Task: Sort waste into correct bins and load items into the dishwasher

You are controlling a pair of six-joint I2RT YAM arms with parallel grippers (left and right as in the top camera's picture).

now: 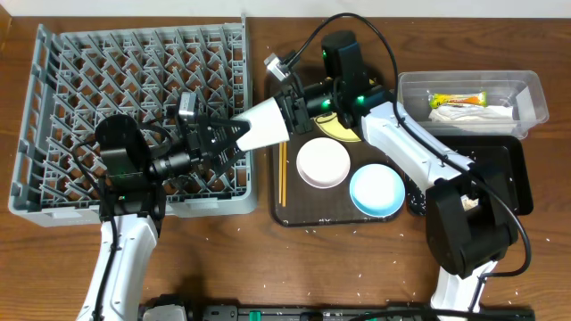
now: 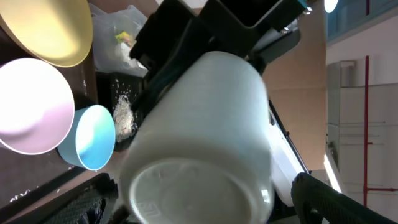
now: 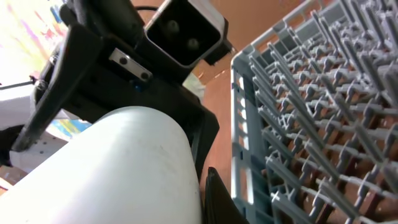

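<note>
A small white cup (image 1: pixel 268 125) hangs on its side in the air at the right edge of the grey dish rack (image 1: pixel 53 107), between both grippers. My right gripper (image 1: pixel 294 107) is shut on the cup's wide end; one dark finger presses on the cup (image 3: pixel 112 168) in the right wrist view. My left gripper (image 1: pixel 234 134) is open around the cup's base (image 2: pixel 205 137), with a gap at each finger. The yellow plate (image 1: pixel 337 132), white bowl (image 1: pixel 323 163), light blue bowl (image 1: pixel 376 190) and chopsticks (image 1: pixel 283 174) lie on the brown tray (image 1: pixel 303 212).
The clear tub (image 1: pixel 526 89) at the back right holds the yellow-green wrapper (image 1: pixel 457 99) and white napkin (image 1: pixel 473 114). The black tray (image 1: pixel 513 174) lies in front of it, partly under my right arm. Rice scraps (image 2: pixel 123 112) lie by the blue bowl.
</note>
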